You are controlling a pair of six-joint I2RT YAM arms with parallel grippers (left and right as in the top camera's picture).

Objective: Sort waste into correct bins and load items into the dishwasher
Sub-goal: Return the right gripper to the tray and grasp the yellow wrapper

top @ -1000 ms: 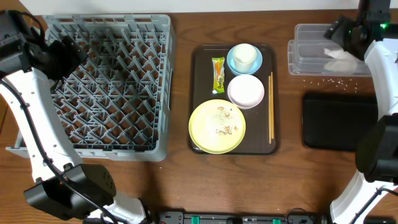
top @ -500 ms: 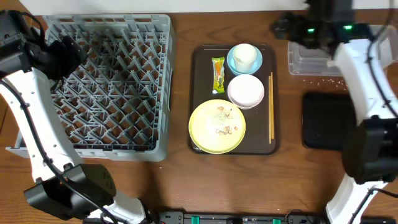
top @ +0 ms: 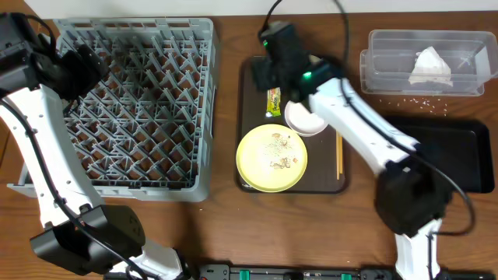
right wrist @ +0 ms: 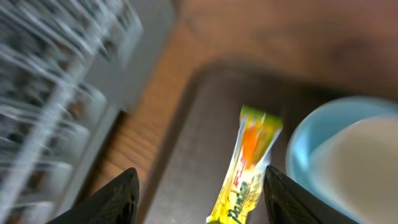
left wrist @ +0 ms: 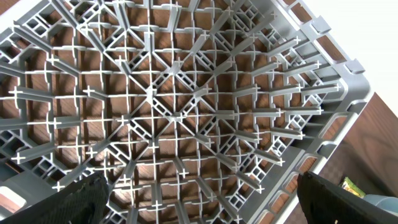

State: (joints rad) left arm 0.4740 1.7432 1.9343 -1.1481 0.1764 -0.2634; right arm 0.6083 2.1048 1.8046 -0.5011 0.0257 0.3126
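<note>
Currently, right gripper (right wrist: 200,180) held spread above the snack wrapper (right wrist: 247,167) on the brown tray (right wrist: 186,140), seemingly untouched though blurred, left gripper (left wrist: 199,186) parted over the dish rack (left wrist: 186,93), napkin (top: 430,64) in clear tub (top: 375,61).

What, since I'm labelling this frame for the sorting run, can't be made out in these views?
White cup and light blue bowl: covered by the right arm overhead; blurred and cut off by the edge in the right wrist view.
Snack wrapper: print unreadable, motion blur.
Chopsticks: upper ends hidden by the arm overhead.
Crumbs on the yellow plate: too small to identify.
</note>
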